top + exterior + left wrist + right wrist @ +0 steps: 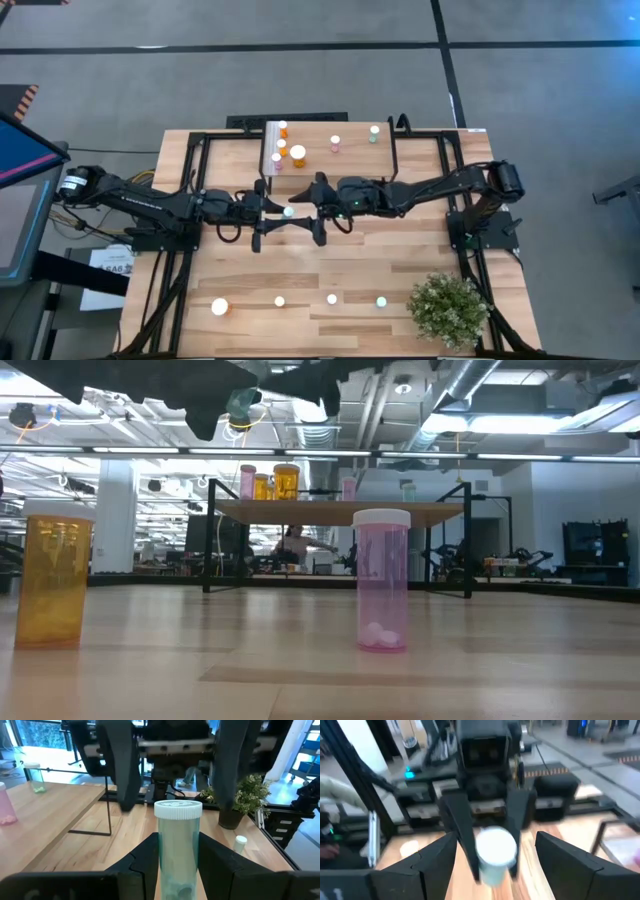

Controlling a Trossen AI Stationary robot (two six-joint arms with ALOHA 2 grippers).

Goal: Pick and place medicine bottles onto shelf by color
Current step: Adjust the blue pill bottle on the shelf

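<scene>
At the middle of the desk [350,262], just below the shelf [400,150] in my overhead view, I have both hands meeting nose to nose. My left hand [178,857] is clamped on a teal bottle [178,847], upright with its white cap on top; I see its fingers [145,857] pressed against both sides of the body. My right hand [318,208] comes in from 3 o'clock with its jaws spread wide on either side of that same bottle, not touching it as far as I can tell. From overhead the bottle shows only as a pale cap between the two hands. On the shelf, at 12 o'clock from the hands, orange bottles [297,154] and a pink one cluster near the white ribbed strip, another pink bottle [335,144] stands mid-shelf, and a teal one [373,133] stands toward the right end. Along the desk's near edge at 6 o'clock I count a row of four more: a large orange bottle [52,580], two small ones, one of which is a pink bottle [382,580] with pills inside, and a teal one. A potted plant [448,310] sits at 4 o'clock.
</scene>
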